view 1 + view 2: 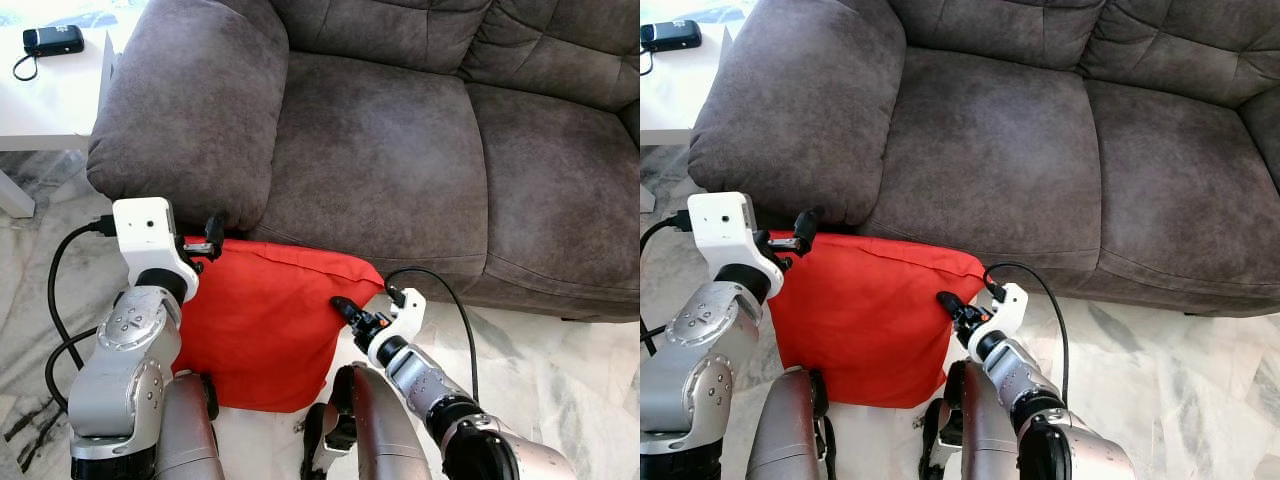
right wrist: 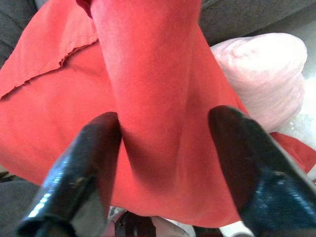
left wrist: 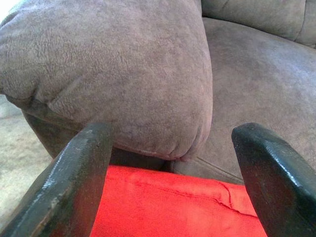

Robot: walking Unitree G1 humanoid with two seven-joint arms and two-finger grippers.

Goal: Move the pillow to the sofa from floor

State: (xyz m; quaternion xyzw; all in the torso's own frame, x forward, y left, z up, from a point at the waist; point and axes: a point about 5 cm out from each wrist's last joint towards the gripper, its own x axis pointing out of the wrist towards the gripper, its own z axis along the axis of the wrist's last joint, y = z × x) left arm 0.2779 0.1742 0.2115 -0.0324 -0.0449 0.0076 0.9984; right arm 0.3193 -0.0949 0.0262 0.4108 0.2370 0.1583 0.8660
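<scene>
Sofa [image 1: 400, 150]: grey, wide, filling the head views from 10 to 3 o'clock; its seat cushions are bare and its padded armrest [image 1: 190, 110] overhangs at 10 o'clock.

Floor [image 1: 560, 370]: pale marble, visible at 4 and 8 o'clock.

Pillow [image 1: 260, 330]: red, at centre to 6 o'clock, standing against the sofa front below the armrest, lower edge at floor level. Not yet on the seat.

Counter [image 1: 60, 100]: white, at 10 o'clock, carrying a small dark device [image 1: 53, 40].

Left tool [image 1: 212, 238]: at the pillow's upper left corner. The wrist view shows its fingers [image 3: 74, 182] spread wide, the red edge lying between them, nothing clamped.

Right tool [image 1: 345, 308]: at the pillow's right edge, about 5 o'clock. Its fingers [image 2: 84, 168] straddle a raised fold of red cloth; whether the pads actually pinch it cannot be told.

Assessment: the step in hand appears to be securing a two-point hold. Recommended practice: close both tools on thick folds rather than a thin hem, raise both sides evenly, clear the armrest underside, then carry toward 12 o'clock onto the seat.
</scene>
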